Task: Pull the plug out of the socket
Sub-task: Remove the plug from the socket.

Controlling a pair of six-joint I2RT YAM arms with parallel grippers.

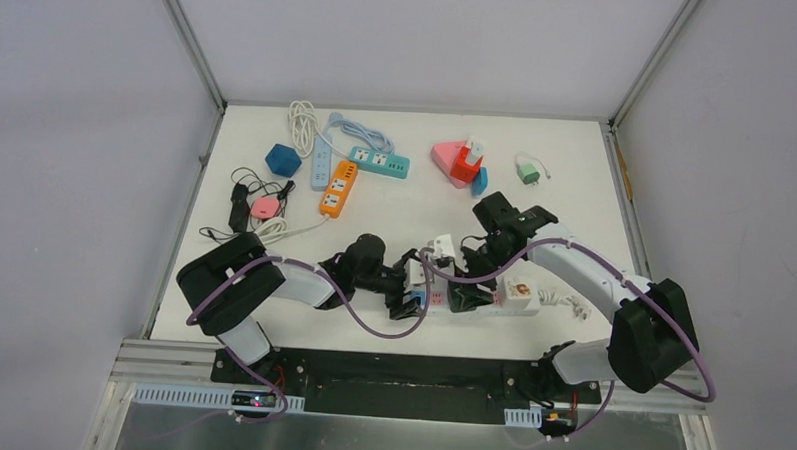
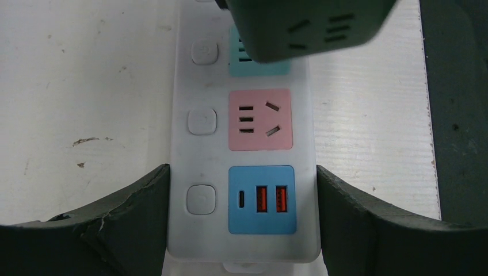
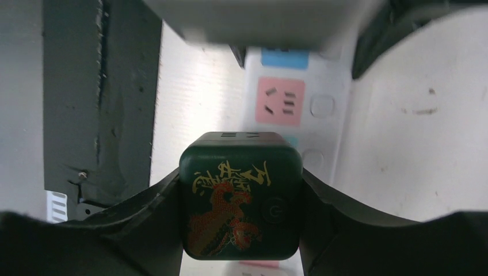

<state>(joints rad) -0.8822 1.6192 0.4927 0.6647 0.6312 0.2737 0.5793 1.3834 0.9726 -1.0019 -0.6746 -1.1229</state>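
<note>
Top view: white strip (image 1: 492, 300) lies on the table (image 1: 576, 191) near its near edge, with the left gripper (image 1: 412, 301) on its left end and the right gripper (image 1: 464, 290) over its middle. No containers seen. Left wrist: left gripper's fingers (image 2: 115, 230) press both long sides of the strip at the USB block (image 2: 262, 199), so it is clamped on the strip. Pink socket (image 2: 260, 119) is empty. The dark plug (image 2: 305, 23) sits over the teal socket (image 2: 259, 66); whether its prongs are still in cannot be told. Right wrist: right gripper is clamped on the plug's two flat sides, dragon print facing the camera. Judged: the plug is a small, hard, light plastic cube with smooth, likely slippery faces, best taken by opposite flat sides and pulled straight off. The strip is light and would likely lift with it unless held down.
</note>
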